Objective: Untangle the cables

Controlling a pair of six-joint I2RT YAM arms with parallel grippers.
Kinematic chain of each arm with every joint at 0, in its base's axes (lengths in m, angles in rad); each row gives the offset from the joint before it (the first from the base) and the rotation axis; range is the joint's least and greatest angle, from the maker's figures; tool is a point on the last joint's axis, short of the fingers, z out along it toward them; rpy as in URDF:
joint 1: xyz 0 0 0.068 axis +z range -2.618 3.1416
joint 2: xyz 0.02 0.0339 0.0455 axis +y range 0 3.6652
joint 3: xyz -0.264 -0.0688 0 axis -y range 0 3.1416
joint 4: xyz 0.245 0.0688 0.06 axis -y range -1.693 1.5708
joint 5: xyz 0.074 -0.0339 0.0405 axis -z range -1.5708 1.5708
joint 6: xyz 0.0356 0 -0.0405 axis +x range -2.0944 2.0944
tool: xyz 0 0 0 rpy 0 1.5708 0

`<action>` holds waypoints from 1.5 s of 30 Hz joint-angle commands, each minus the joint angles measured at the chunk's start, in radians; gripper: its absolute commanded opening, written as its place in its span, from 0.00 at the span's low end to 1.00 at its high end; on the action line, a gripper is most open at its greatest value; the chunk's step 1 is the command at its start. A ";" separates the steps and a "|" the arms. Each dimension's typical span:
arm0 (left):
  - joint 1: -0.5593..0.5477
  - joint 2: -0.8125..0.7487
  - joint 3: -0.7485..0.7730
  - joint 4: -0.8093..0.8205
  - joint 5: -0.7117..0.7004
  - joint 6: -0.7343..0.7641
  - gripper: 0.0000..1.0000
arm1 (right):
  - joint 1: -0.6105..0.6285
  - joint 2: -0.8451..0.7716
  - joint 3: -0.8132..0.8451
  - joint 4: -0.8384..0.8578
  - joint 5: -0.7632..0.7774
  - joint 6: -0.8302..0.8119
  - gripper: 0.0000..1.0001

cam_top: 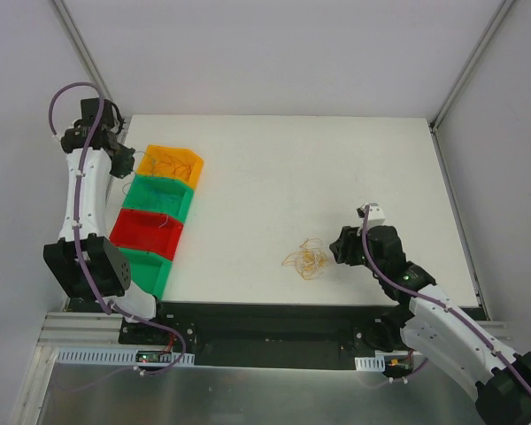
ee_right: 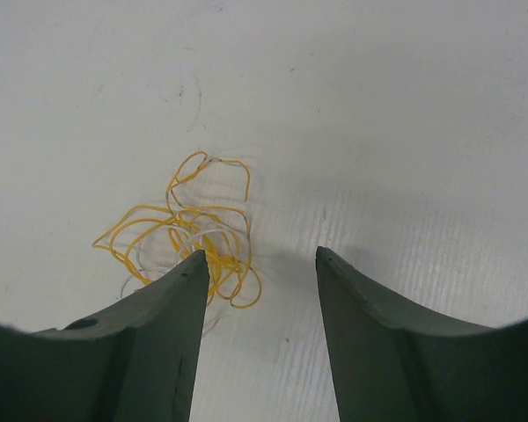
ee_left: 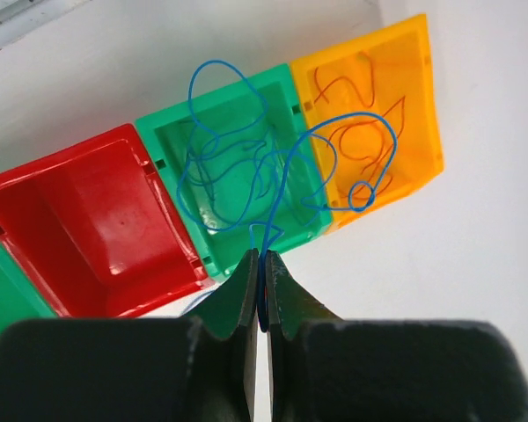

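Left gripper (ee_left: 262,260) jaws are fully closed, pinching one blue cable (ee_left: 273,207) at the fingertips. Its loops hang over the green bin (ee_left: 172,132) and reach the adjoining orange bin (ee_left: 422,88), which holds orange strands (ee_left: 361,141); whether the loops touch the bin floor cannot be determined. Right gripper (ee_right: 257,257) jaws stand partly apart and hold nothing, low over the white table (ee_right: 378,105). Yellow cable clump (ee_right: 189,237) lies on the table, partly hidden behind one finger (ee_right: 158,334)
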 commanded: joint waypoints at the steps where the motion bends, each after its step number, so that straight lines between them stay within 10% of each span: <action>1: 0.048 0.049 0.046 -0.033 0.092 -0.185 0.00 | -0.003 0.005 0.000 0.046 0.017 0.005 0.55; 14: 0.056 0.048 -0.177 -0.015 -0.065 -0.400 0.00 | -0.004 0.034 0.002 0.052 0.018 0.006 0.55; 24: -0.113 -0.147 -0.192 0.133 -0.201 0.181 0.00 | -0.006 0.053 0.002 0.061 0.009 0.006 0.55; 33: -0.147 -0.360 -0.356 0.553 0.087 0.736 0.00 | -0.004 0.057 0.000 0.066 0.003 0.006 0.55; 45: -0.228 -0.349 -0.496 0.739 -0.247 1.256 0.00 | -0.007 0.068 0.000 0.075 -0.010 0.008 0.55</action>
